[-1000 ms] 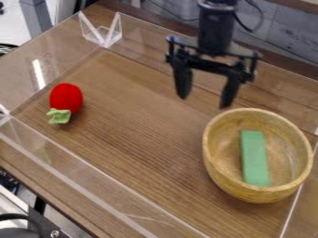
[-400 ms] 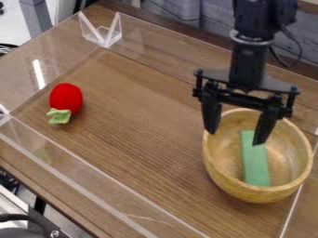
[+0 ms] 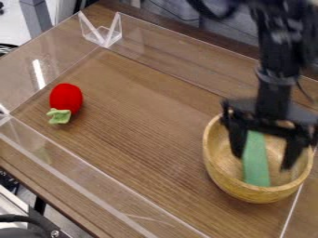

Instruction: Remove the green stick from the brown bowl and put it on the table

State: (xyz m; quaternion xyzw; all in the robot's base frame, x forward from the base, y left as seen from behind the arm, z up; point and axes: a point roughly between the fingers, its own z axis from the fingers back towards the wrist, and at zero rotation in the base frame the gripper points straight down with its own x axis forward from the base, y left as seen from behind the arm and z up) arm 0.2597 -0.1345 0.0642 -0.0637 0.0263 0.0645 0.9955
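The green stick [image 3: 258, 159] lies flat inside the brown bowl [image 3: 224, 172] at the table's [image 3: 137, 121] right front. My gripper [image 3: 266, 149] is down in the bowl, open, with one dark finger [image 3: 236, 137] left of the stick and the other on its right. The stick's upper end sits between the fingers. Motion blur hides whether the fingers touch it.
A red strawberry toy [image 3: 65, 99] with green leaves lies at the left. Low clear acrylic walls [image 3: 99, 33] border the tabletop, and one runs close by the bowl on its right.
The gripper has travelled right and toward the front, then down into the bowl, staying open. Bowl, stick and strawberry have stayed in place.
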